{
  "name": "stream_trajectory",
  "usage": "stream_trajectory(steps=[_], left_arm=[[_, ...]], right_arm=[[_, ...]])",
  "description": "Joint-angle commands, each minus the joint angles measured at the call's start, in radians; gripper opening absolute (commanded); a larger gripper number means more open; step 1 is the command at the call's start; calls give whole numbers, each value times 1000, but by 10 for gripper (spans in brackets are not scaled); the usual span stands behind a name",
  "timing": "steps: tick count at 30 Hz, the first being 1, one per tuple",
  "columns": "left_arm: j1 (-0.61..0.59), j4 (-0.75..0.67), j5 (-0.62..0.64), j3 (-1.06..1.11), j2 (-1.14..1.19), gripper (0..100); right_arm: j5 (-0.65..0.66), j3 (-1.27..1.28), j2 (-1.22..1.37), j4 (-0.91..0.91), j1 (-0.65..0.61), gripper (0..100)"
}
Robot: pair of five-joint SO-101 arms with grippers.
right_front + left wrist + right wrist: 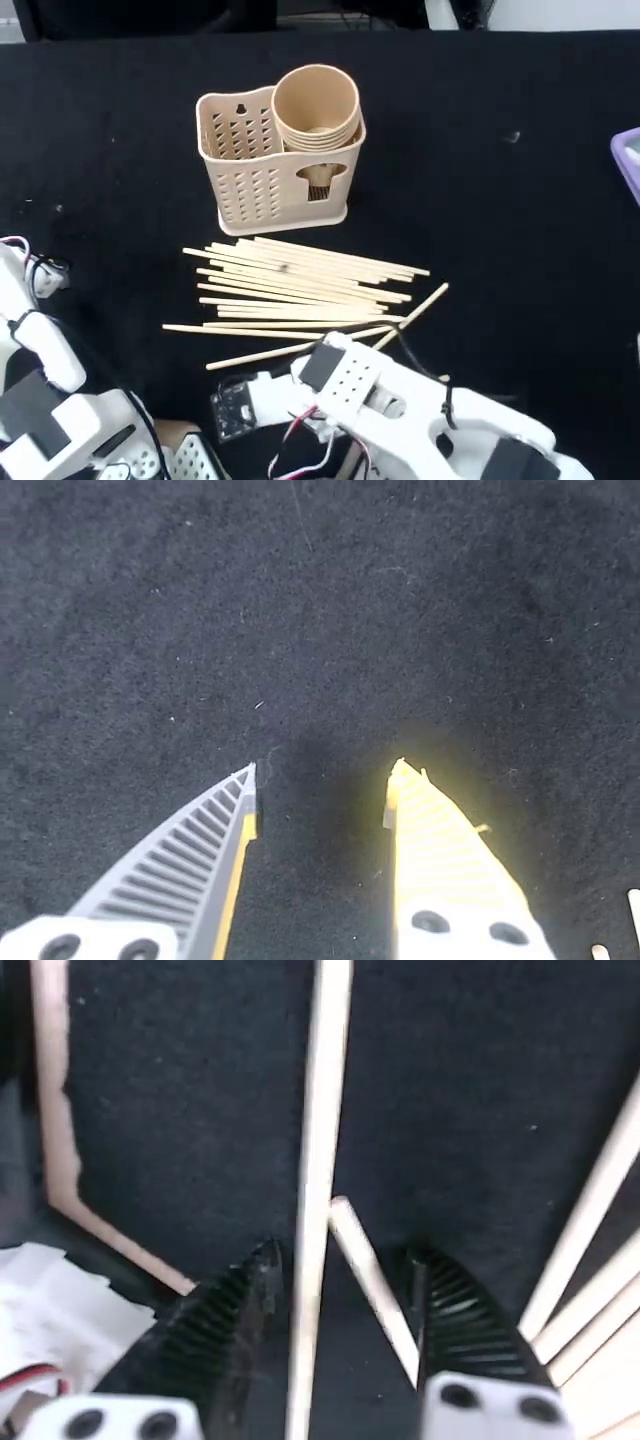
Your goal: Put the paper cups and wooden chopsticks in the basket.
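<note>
Item inspected: wooden chopsticks. They lie in a loose, fanned pile on the black cloth, just near of the basket, with a few strays angled off the near edge. The paper cups already stand nested in the basket's right compartment. No sticks are seen standing in the left one.

Handling, as judged: each stick is light, stiff and thin, with a smooth surface that is likely to roll or pivot under a pinch. A grip near the middle of its length should keep it from tipping. A grip at one end would let it swing. The sticks overlap, so closing on one may drag or lift its neighbours. Breakage risk looks low.

Right gripper: the fingers are apart, at a moderate opening, set down low over the cloth at the near side of the pile. Two sticks lie in the gap. One long stick runs straight through, close to one finger, and the end of a second stick slants across towards the other finger. Neither is clamped, and whether either finger touches the wood cannot be told.

Left gripper: the fingers are apart at a similar opening over bare cloth, with nothing between them and nothing held.
</note>
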Motion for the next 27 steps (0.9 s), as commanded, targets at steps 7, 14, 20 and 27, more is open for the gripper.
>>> stream_trajectory(steps=[7,14,20,27], left_arm=[[-1,-3,9,-62,-31,213],[-1,-3,9,-62,-31,213],[-1,0,8,-58,-31,213],[-1,0,8,-56,-31,213]], right_arm=[[6,8,16,-34,17,20],[6,-179,15,155,17,11],[2,-374,15,161,144,11],[-8,-627,-41,212,404,11]])
